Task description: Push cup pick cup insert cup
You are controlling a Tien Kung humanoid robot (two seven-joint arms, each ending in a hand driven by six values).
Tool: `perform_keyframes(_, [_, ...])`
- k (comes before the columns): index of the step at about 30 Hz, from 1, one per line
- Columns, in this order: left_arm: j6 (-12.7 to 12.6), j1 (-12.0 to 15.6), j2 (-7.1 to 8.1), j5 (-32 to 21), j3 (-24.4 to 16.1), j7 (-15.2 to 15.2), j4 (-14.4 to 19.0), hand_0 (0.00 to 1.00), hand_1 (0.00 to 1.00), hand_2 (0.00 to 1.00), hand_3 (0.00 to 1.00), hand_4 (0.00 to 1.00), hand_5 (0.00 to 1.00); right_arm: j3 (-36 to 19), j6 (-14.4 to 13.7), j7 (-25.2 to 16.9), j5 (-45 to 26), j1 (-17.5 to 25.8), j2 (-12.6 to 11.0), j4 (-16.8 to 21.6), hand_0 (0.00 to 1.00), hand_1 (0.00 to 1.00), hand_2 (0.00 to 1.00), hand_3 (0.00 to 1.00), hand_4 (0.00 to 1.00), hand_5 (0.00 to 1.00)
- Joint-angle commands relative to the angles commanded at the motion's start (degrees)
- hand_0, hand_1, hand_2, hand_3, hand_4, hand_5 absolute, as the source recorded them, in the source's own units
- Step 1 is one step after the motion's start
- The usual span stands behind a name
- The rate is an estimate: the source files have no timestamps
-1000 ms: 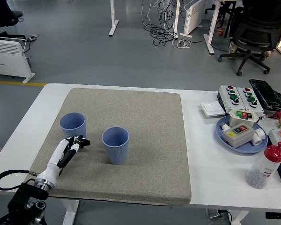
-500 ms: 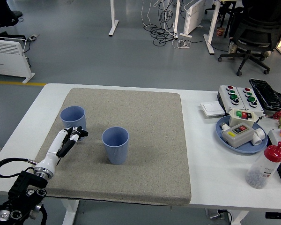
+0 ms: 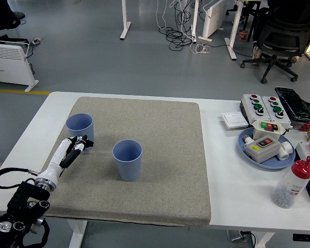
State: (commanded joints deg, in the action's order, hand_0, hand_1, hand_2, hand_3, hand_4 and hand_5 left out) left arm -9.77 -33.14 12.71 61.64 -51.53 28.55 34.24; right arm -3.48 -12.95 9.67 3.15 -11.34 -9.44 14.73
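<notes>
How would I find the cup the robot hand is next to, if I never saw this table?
Look at the grey mat on the white table. Two blue cups stand on its left half. Yours is the far-left cup, beside the left hand.

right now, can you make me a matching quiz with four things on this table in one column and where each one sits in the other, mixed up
Things:
1. left hand
2. blue cup standing alone
3. white switch box
4. bottle with red cap

Places:
A. behind the blue dish on the right
B. middle of the grey mat
C. at the near side of the far-left blue cup
D. near right corner of the white table, off the mat

Pairs: 1-C, 2-B, 3-A, 4-D
</notes>
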Motion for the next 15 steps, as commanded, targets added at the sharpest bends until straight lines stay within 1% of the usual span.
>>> perform_keyframes(3, [0.12, -0.64, -0.27, -0.41, 0.27, 0.18, -0.72, 0.688, 0.650, 0.577, 0.521, 0.533, 0.998, -0.11, 0.00, 0.07, 0.20, -0.02, 0.00, 0.01, 0.707, 0.648, 0.651, 0.577, 0.076, 0.460])
perform_keyframes(11, [0.27, -2.99, -1.18, -3.42, 2.31, 0.92, -4.03, 0.693, 0.653, 0.577, 0.520, 0.528, 0.998, -0.13, 0.01, 0.08, 0.18, -0.06, 0.07, 0.05, 0.706, 0.649, 0.651, 0.577, 0.076, 0.462])
perform_keyframes(15, [0.32, -4.40, -1.83, -4.55, 2.90, 1.32, -6.81, 0.700, 0.656, 0.580, 0.520, 0.527, 0.998, -0.43, 0.03, 0.23, 0.73, -0.05, 0.11, 0.06, 0.706, 0.648, 0.651, 0.577, 0.075, 0.462])
